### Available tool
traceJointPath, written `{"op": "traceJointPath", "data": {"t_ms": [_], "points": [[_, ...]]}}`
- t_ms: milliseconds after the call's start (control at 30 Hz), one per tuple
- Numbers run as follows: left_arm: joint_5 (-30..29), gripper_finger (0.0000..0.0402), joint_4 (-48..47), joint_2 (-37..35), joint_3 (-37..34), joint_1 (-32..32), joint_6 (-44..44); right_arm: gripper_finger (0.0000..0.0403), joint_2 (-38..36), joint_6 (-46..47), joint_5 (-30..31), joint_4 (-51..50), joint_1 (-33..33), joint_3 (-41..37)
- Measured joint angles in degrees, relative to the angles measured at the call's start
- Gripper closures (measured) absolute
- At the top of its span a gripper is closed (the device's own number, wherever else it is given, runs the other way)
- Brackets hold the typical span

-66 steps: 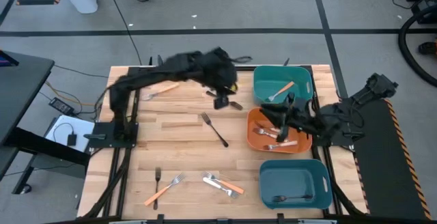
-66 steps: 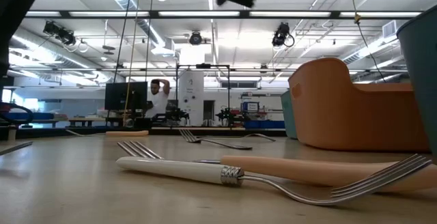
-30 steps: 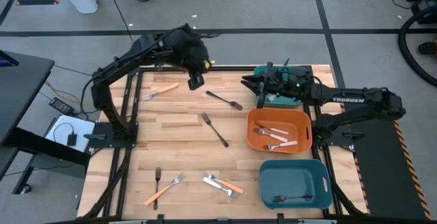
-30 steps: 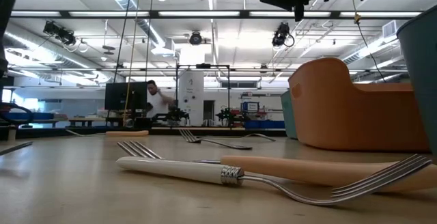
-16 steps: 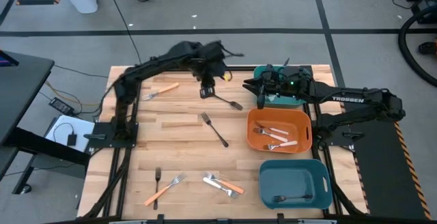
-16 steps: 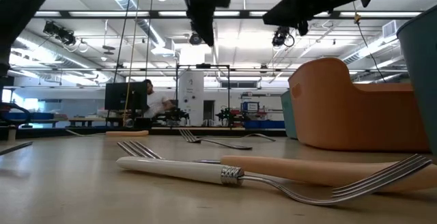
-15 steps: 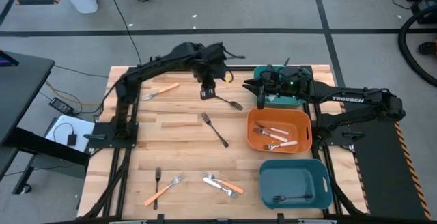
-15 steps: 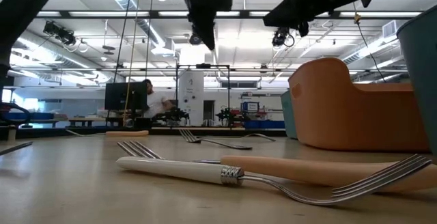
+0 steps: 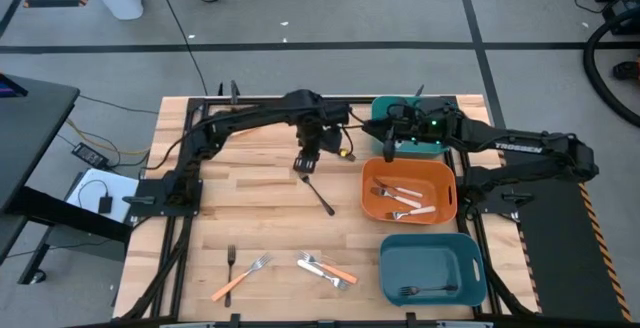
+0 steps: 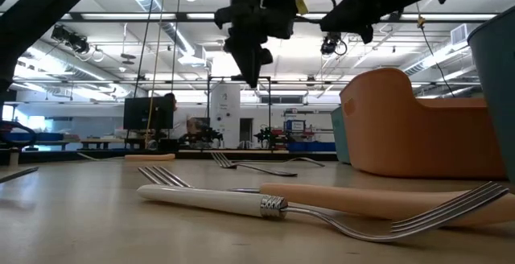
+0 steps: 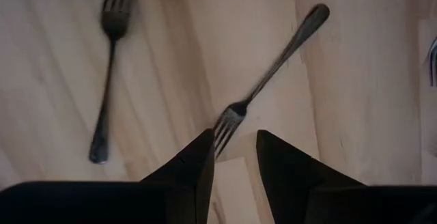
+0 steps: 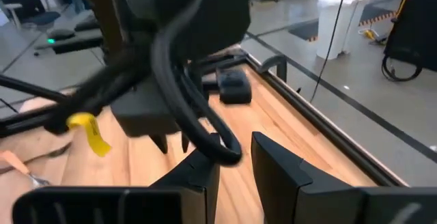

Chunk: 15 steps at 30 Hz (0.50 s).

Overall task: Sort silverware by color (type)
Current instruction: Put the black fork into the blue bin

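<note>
The left claw (image 9: 307, 165) hangs over the tines of a dark fork (image 9: 320, 194) lying mid-surface (image 9: 250, 198), its fingers apart and empty. The right claw (image 9: 389, 146), also apart and empty, waits beside the far teal bin (image 9: 379, 111); other forks (image 9: 325, 269) lie near the front edge.

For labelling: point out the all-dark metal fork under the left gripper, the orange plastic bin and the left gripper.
All-dark metal fork (image 11: 273, 69), left wrist view, mid-handle.
Orange plastic bin (image 9: 369, 192), high view, bare floor near its left wall.
Left gripper (image 11: 233, 157), left wrist view, between fingertips.
</note>
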Motion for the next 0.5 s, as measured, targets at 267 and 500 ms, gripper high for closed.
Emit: {"op": "traceJointPath", "data": {"t_ms": [267, 500], "points": [[0.22, 0.0283, 3.26, -0.06, -7.71, -3.53, -0.68, 0.0311, -7.46, -0.02, 2.31, -2.24, 0.41, -0.08], [1.16, 0.0283, 6.22, 0.16, -15.29, -4.37, -0.18, 0.0311, -10.87, 0.22, 4.56, -5.44, 2.1, 0.09]]}}
